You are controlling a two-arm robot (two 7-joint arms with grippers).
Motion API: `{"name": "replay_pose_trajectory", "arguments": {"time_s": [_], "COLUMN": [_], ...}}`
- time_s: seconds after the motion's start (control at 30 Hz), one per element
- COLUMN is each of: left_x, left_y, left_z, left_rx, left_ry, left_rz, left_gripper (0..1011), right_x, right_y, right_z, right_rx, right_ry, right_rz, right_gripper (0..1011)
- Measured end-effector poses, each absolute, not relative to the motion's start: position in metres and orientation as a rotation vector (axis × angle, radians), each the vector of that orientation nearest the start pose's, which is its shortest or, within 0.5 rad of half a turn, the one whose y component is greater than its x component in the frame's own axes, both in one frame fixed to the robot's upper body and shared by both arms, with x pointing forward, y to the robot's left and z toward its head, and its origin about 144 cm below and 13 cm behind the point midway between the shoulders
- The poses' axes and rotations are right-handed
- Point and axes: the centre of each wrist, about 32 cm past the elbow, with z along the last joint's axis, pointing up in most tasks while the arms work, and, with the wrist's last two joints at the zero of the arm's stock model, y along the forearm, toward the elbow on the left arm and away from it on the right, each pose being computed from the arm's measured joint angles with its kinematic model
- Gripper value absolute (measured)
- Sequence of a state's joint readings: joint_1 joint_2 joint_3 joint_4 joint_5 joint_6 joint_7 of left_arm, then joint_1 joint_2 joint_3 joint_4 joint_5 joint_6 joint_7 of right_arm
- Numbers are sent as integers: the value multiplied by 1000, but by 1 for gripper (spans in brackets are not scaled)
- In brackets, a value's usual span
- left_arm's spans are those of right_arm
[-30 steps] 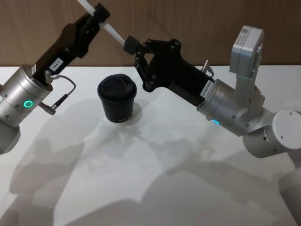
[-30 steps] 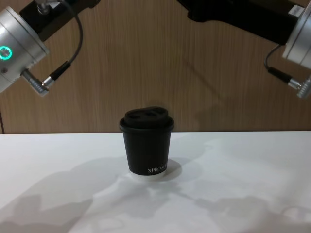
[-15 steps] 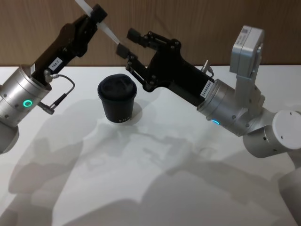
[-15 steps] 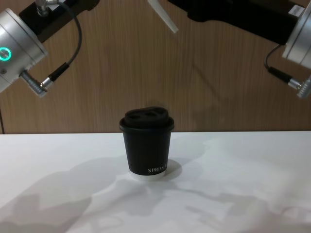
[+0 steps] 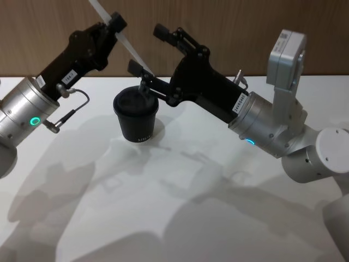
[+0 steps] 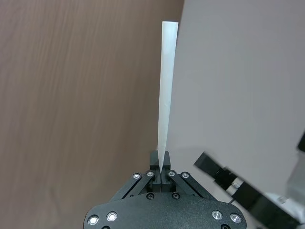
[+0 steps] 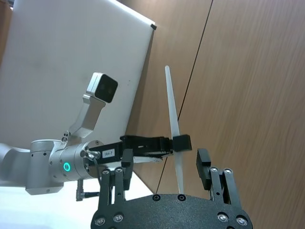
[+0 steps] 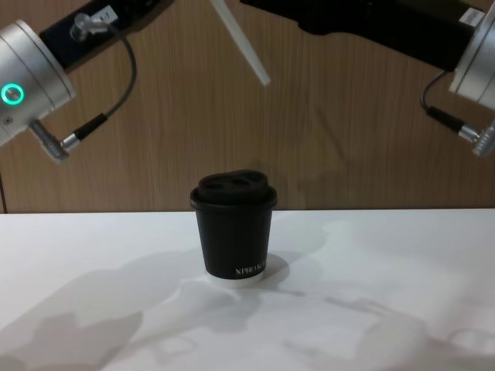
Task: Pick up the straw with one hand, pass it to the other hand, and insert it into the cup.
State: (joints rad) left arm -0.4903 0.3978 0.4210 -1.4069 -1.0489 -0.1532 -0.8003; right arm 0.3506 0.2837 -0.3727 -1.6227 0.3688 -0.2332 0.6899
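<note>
The straw (image 5: 130, 49) hangs tilted in the air above the cup (image 5: 136, 117), its lower end well clear of the cup's top. The left gripper (image 5: 117, 23) alone pinches it partway along, so the handover looks done and the next job is lining it up with the opening (my reading). The left arm reaches up and forward, its 2 fingers pressed onto the straw. The right gripper (image 5: 146, 48) sits just beside, its fingers spread on either side of the straw without touching it. Its forearm slants over the table (image 5: 163, 207) to the right of the cup.
</note>
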Motion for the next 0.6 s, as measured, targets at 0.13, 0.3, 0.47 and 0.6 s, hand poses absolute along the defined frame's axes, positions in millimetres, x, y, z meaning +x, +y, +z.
{"name": "replay_pose_trajectory", "arguments": {"time_s": [0.13, 0.3, 0.47, 0.6], "left_x": [565, 563, 562, 560], "left_y": [243, 243, 243, 242], "left_z": [1251, 1252, 1251, 1252], "left_rx": [-556, -486, -428, -379], "left_ry": [-15, -49, -75, -100], "left_rz": [486, 556, 616, 664], "left_gripper": [2, 1, 2, 2], "right_x": [522, 522, 522, 522], "right_y": [-192, -192, -192, -192], "right_z": [1262, 1262, 1262, 1262], "right_rx": [282, 282, 282, 282], "right_ry": [-428, -428, -428, -428], "right_rz": [-483, -483, -483, -483], "right_gripper": [913, 1001, 1001, 1001]}}
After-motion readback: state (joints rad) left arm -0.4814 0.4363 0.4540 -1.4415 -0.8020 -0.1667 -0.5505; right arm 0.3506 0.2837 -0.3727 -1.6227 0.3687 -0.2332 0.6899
